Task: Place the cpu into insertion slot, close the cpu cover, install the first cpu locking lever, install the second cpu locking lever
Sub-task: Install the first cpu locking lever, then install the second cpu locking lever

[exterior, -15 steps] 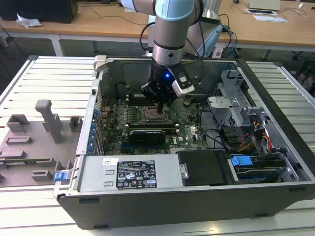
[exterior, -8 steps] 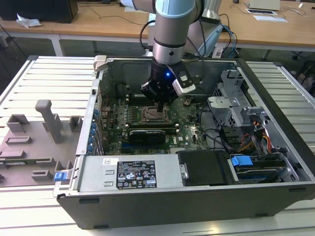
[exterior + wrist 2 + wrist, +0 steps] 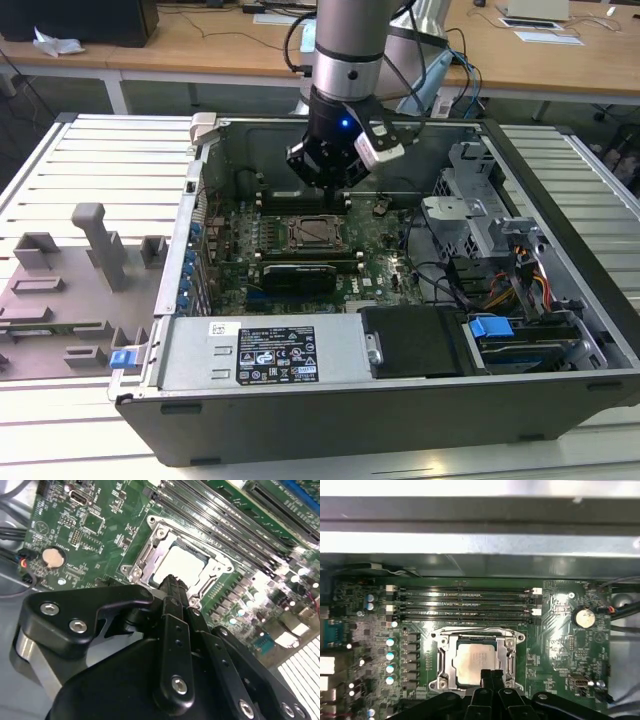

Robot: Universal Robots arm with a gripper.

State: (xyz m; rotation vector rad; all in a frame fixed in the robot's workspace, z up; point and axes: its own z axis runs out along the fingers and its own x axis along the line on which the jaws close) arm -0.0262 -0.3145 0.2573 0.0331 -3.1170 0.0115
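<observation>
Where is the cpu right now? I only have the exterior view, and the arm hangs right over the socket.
Observer: In the first wrist view the cpu sits in the socket, with its pale top showing through the window of the cpu cover.
Operator: Is that cover raised or down?
Observer: In the second wrist view it lies flat around the chip, not tilted up.
Operator: Is the gripper carrying anything?
Observer: No. In the first wrist view the gripper has its fingertips together with nothing between them, over the cover's edge.
</observation>
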